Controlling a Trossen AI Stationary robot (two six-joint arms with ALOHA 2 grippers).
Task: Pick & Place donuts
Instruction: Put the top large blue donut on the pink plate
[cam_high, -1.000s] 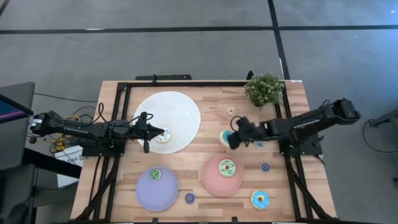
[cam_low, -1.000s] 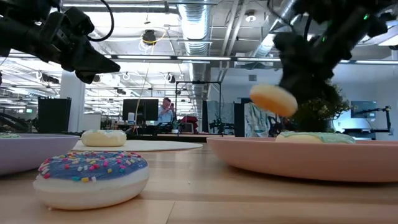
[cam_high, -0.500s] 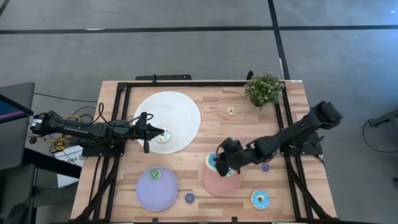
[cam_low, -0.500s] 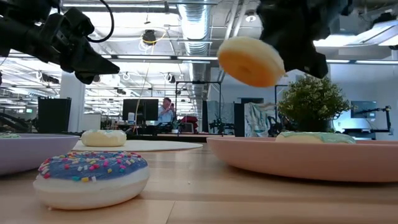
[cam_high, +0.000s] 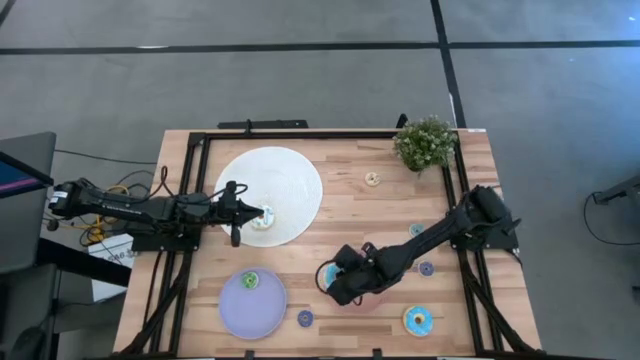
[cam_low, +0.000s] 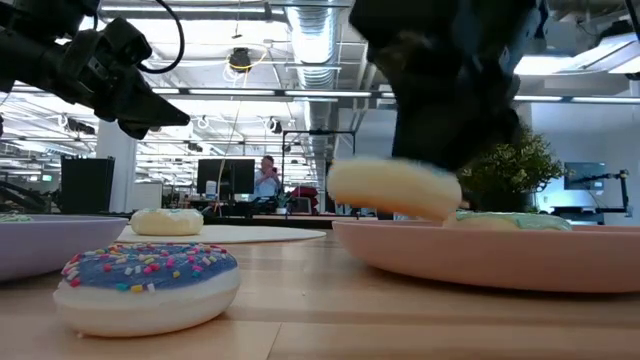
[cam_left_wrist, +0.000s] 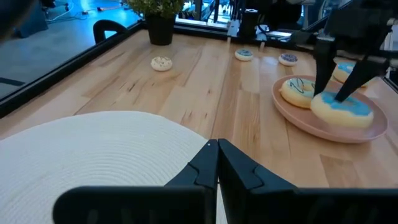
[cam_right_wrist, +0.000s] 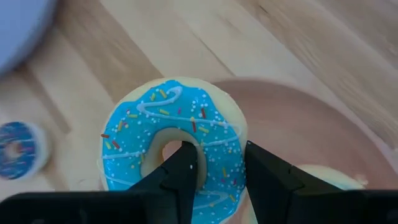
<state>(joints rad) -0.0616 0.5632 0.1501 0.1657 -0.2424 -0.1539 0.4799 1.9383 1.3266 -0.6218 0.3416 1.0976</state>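
The item in hand is a blue-iced donut (cam_right_wrist: 174, 155), a cream-coloured ring with bright blue icing, thin white icing lines and scattered coloured sprinkles. The right gripper (cam_right_wrist: 214, 168) holds it by the ring wall: one finger passes down through the centre hole and the other bears on the outer edge, so the jaws stand narrow and closed on the donut. The donut lies close to flat, iced face up and hole axis near vertical; in the low view it shows a slight tilt. As a ring it has no long axis. It sits at the edge of the pink plate (cam_high: 372, 298) nearest the lilac plate (cam_high: 255, 305), partly overhanging the rim; whether it touches the plate cannot be told.

A second donut (cam_left_wrist: 297, 91), cream with green icing, lies flat on the same pink plate just beside the held one. A green-iced donut (cam_high: 250, 280) lies on the lilac plate. A small purple donut (cam_high: 305, 318) with sprinkles lies on the table (cam_high: 350, 215) between the two plates.

The left gripper (cam_high: 262, 213) hangs over the edge of the large white disc (cam_high: 270, 190), its fingers pressed together and holding nothing. A pale donut (cam_low: 166, 221) lies flat on the disc just beneath it.
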